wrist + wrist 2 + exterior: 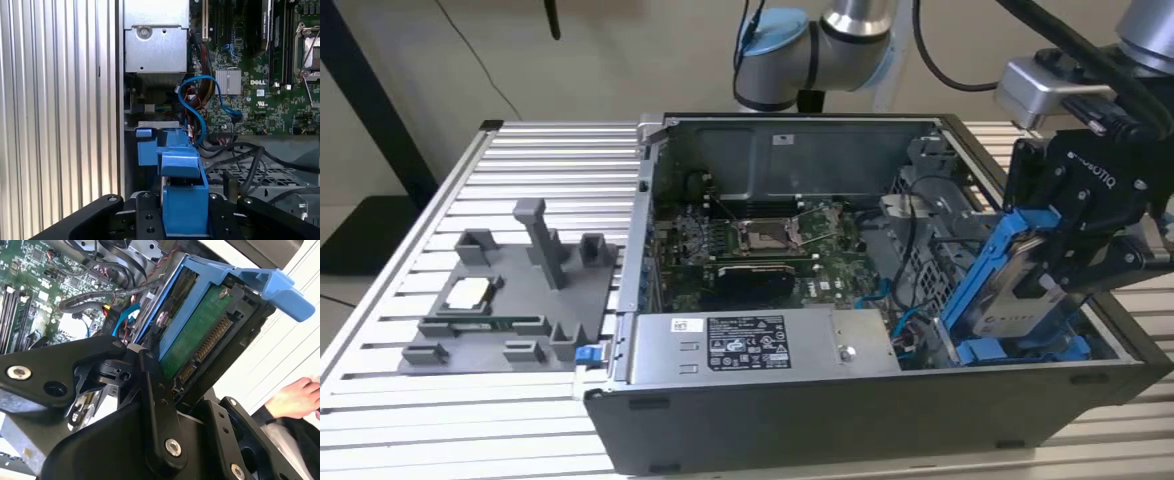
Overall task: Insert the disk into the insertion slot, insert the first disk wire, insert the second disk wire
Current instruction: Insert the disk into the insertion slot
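**A:** How is your arm set?

**B:** In the exterior view my arm [838, 40] reaches in from one o'clock. The wrist is bent down over the end of the open computer case [854, 425] on the exterior view's right. The case lies on the slatted tabletop [480, 430].

**A:** And the disk?

**B:** My jaws are clenched on it, gripping its blue carrier. The disk [1014, 285] stands steeply, with its top leaning toward one o'clock. It is at three o'clock from the motherboard [747, 245]. In the second wrist view the disk [197, 342] shows its green circuit side and its connector. In the first wrist view its blue frame sits squarely between my fingers [145, 222].

**A:** What can't you make out?

**B:** The disk's lower end is down beside a blue bay piece [1021, 352]. I cannot tell whether they touch, because the disk blocks what lies under it. In the second wrist view a person's hand [295, 397] is cut off at the edge.
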Robot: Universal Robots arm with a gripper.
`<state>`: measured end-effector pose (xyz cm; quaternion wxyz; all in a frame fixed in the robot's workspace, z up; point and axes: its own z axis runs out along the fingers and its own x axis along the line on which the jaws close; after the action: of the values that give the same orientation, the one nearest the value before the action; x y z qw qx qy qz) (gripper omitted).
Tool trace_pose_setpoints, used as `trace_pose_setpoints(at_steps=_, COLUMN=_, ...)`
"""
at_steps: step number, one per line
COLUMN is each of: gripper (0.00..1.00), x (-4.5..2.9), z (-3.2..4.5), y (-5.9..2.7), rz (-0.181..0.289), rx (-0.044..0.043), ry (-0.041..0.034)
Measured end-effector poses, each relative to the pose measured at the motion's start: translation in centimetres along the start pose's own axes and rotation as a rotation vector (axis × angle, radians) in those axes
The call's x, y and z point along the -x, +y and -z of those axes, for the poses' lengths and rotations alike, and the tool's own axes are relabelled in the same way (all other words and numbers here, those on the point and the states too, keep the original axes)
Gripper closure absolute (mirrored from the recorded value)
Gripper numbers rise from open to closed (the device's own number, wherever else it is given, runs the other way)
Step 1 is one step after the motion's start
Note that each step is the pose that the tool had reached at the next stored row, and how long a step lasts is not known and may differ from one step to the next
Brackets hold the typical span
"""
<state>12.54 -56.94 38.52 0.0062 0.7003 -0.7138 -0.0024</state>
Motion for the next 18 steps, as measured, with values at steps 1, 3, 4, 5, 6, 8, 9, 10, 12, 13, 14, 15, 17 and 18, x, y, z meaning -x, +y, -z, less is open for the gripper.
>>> trace_pose_setpoints(at_steps=1, gripper=0.67, x=0.0, z=-0.03, y=0.0, rz=0.0, rx=0.0, ry=-0.0001)
trace_pose_setpoints(at_steps=3, gripper=0.6, x=0.0, z=-0.03, y=-0.01, rz=0.0, rx=0.0, ry=0.0002)
trace_pose_setpoints(at_steps=4, gripper=0.6, x=0.0, z=-0.02, y=-0.01, rz=0.0, rx=-0.0001, ry=0.0003)
trace_pose_setpoints(at_steps=5, gripper=0.6, x=0.0, z=0.03, y=0.0, rz=0.0, rx=0.0003, ry=0.0002)
trace_pose_setpoints(at_steps=6, gripper=0.53, x=0.0, z=0.25, y=0.01, rz=0.0, rx=0.0009, ry=0.0001)
trace_pose_setpoints(at_steps=8, gripper=0.53, x=0.0, z=0.88, y=0.01, rz=0.0, rx=0.0016, ry=0.0)
trace_pose_setpoints(at_steps=9, gripper=0.53, x=0.0, z=1.25, y=0.02, rz=0.0, rx=0.0017, ry=-0.0001)
trace_pose_setpoints(at_steps=10, gripper=0.53, x=0.02, z=1.6, y=0.02, rz=0.0, rx=0.0017, ry=0.0003)
trace_pose_setpoints(at_steps=12, gripper=0.53, x=0.19, z=1.67, y=0.08, rz=0.0, rx=0.0017, ry=-0.0003)
trace_pose_setpoints(at_steps=13, gripper=0.53, x=0.31, z=1.69, y=0.14, rz=0.0, rx=0.0015, ry=-0.0001)
trace_pose_setpoints(at_steps=14, gripper=0.53, x=0.47, z=1.68, y=0.2, rz=0.0, rx=0.0013, ry=-0.0012)
trace_pose_setpoints(at_steps=15, gripper=0.53, x=0.63, z=1.68, y=0.25, rz=0.0, rx=0.0012, ry=-0.0036)
trace_pose_setpoints(at_steps=17, gripper=0.53, x=0.97, z=1.63, y=0.33, rz=0.0, rx=-0.0002, ry=-0.0113)
trace_pose_setpoints(at_steps=18, gripper=0.53, x=1.15, z=1.58, y=0.37, rz=0.0, rx=-0.0017, ry=-0.0151)
